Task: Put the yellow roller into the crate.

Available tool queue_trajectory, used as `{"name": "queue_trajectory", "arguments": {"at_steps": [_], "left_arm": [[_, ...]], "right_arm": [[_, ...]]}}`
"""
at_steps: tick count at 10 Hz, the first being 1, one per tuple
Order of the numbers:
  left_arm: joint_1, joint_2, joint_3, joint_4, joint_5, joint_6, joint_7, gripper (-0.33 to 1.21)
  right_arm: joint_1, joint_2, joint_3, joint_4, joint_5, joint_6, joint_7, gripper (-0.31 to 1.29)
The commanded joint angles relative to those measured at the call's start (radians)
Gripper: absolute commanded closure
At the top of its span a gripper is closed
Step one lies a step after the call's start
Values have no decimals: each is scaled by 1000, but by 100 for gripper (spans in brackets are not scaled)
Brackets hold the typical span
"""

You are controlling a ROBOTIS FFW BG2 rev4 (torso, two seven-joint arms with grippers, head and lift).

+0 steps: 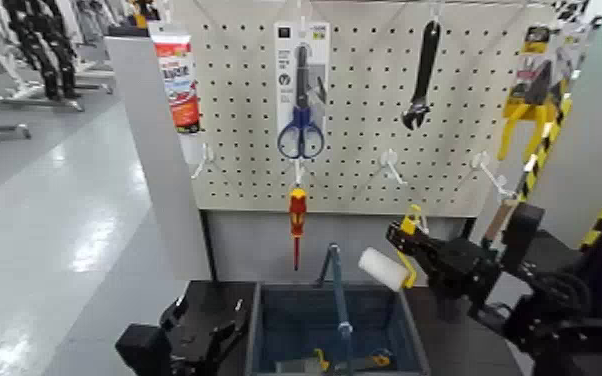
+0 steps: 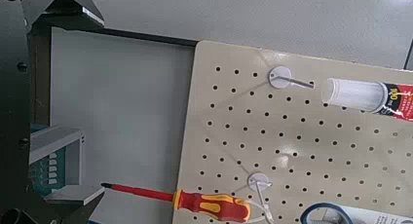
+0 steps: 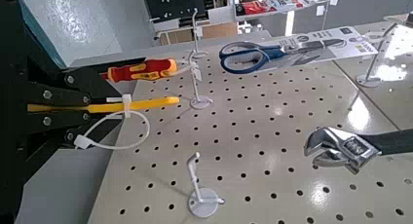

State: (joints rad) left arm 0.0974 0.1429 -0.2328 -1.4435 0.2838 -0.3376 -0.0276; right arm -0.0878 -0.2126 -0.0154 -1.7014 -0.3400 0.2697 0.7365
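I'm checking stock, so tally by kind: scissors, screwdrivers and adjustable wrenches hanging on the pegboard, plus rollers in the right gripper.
Blue-handled metal scissors: 1
Red-and-yellow plastic-handled screwdriver: 1
Black-handled metal adjustable wrench: 1
Yellow-handled roller with white fluffy cylinder, in the right gripper: 1
Total: 4

A red-and-yellow screwdriver [image 2: 211, 205] hangs against a pegboard [image 2: 234, 136] near blue-handled scissors [image 2: 326, 215], with a red-and-white tube [image 2: 365, 95] alongside a white hook [image 2: 281, 78].
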Motion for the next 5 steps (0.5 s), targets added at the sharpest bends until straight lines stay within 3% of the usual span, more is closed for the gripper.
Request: {"name": "queue_trajectory", "arguments": {"at_steps": [1, 5], "left_arm": [[-2, 1, -2, 2, 0, 0, -2, 11], [-2, 1, -2, 3, 0, 2, -2, 11]], "right_arm": [[56, 21, -28, -11, -21, 22, -22, 127], [68, 42, -8, 62, -68, 34, -35, 127]]}}
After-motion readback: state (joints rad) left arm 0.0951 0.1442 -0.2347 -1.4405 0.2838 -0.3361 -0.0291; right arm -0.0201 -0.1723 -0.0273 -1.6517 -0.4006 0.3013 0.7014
